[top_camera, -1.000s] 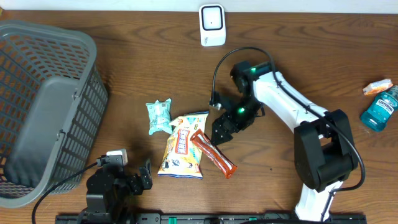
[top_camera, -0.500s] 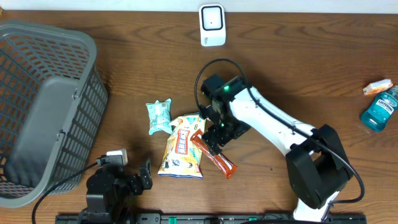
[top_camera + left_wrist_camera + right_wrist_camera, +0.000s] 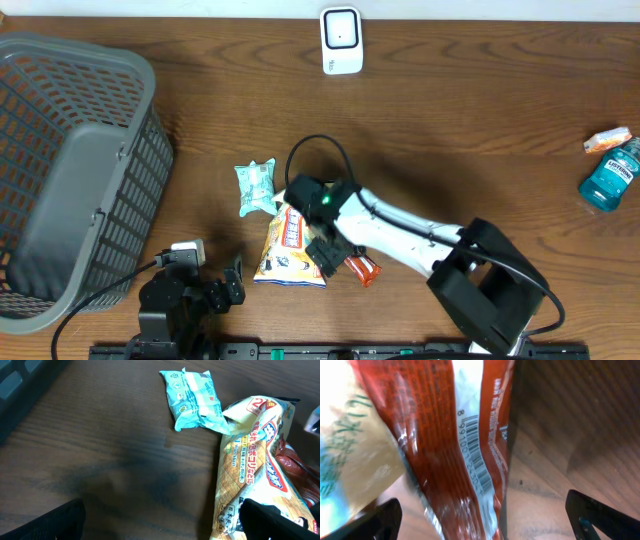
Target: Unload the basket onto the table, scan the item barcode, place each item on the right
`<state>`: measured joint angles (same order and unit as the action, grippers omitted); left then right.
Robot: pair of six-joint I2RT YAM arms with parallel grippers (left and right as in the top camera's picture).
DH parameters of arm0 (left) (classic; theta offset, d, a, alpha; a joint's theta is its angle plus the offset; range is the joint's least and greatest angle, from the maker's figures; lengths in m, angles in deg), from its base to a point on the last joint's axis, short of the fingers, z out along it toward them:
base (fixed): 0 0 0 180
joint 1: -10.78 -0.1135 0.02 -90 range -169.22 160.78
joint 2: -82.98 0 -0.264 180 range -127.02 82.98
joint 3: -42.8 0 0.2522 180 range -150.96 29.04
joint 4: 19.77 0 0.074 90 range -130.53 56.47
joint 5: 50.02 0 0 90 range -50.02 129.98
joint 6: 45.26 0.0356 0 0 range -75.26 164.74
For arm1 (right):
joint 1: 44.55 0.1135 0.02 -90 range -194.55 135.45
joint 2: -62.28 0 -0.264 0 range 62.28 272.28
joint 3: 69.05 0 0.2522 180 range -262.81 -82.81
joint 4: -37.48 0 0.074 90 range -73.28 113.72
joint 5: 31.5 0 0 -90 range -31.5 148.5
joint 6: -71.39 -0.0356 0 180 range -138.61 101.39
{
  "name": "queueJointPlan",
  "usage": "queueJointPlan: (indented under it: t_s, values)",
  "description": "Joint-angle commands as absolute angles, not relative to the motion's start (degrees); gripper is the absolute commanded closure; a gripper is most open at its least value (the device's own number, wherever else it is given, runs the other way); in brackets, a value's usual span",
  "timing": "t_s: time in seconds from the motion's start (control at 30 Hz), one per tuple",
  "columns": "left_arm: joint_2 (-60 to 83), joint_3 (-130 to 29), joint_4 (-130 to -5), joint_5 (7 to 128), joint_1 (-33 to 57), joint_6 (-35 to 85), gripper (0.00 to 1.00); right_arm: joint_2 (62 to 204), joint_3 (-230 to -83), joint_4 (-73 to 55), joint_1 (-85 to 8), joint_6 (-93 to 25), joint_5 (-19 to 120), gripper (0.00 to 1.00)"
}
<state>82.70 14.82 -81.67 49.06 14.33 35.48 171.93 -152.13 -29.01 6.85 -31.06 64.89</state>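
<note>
Tabletop (image 3: 480, 120): right pincer (image 3: 326, 252) now over red packet (image 3: 470, 450)

Red wrapper (image 3: 432, 435), white barcode strip (image 3: 476, 457), yellow snack bag (image 3: 250, 465), teal packet (image 3: 192, 397)

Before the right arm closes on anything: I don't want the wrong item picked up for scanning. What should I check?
1. Right pincer open: ok.
2. Red snack wrapper lies between its fingers: ok.
3. Barcode faces the wrist camera, readable: ok.
4. Yellow snack bag out of the grasp: not ok, its edge lies against the wrapper, inside the fingers' span.
5. Fingers low enough to grip: cannot tell.
6. White scanner in sight at the far table edge: ok.
</note>
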Motion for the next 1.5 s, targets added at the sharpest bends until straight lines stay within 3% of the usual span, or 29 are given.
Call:
queueJointPlan:
  t_s: [0.0, 0.1, 0.13, 0.2, 0.23, 0.63, 0.83, 1.1, 1.3, 1.47]
  values:
    - [82.7, 15.85, -84.27, 49.39, 14.55, 34.98, 0.02, 170.94, -148.22, -26.21, 6.94, -37.09, 73.96, 0.05]
    - [82.7, 15.85, -84.27, 49.39, 14.55, 34.98, 0.02, 171.03, -143.76, -21.03, 6.94, -36.96, 75.14, 0.23]
    - [82.7, 15.85, -84.27, 49.39, 14.55, 34.98, 0.02, 171.05, -142.43, -19.31, 6.94, -36.57, 75.38, 0.38]
    - [82.7, 15.85, -84.27, 49.39, 14.55, 34.98, 0.02, 171.05, -140.64, -18.3, 6.94, -36.59, 76.61, 0.91]
    - [82.7, 15.85, -84.27, 49.39, 14.55, 34.98, 0.02, 171.05, -140.5, -18.65, 6.94, -37.05, 77.22, 0.99]
    - [82.7, 15.85, -84.27, 49.39, 14.55, 34.98, 0.02, 170.55, -146.45, -24.49, 6.91, -37.29, 88.63, 0.99]
    - [82.7, 15.85, -84.27, 49.39, 14.55, 34.98, 0.02, 166.86, -153.99, -25.25, 6.94, -26.19, 88.82, 0.99]
    - [82.7, 15.85, -84.27, 49.39, 14.55, 34.98, 0.02, 152.25, -155.24, -21.01, 7.68, 6.1, 78.75, 0.99]
    - [82.7, 15.85, -84.27, 49.39, 14.55, 34.98, 0.02, 138.97, -155.26, -21.95, 7.53, 34.14, 56.48, 0.99]
    - [82.7, 15.85, -84.27, 49.39, 14.55, 34.98, 0.02, 131.6, -155.26, -21.25, 7.53, 45.77, 43.95, 0.99]
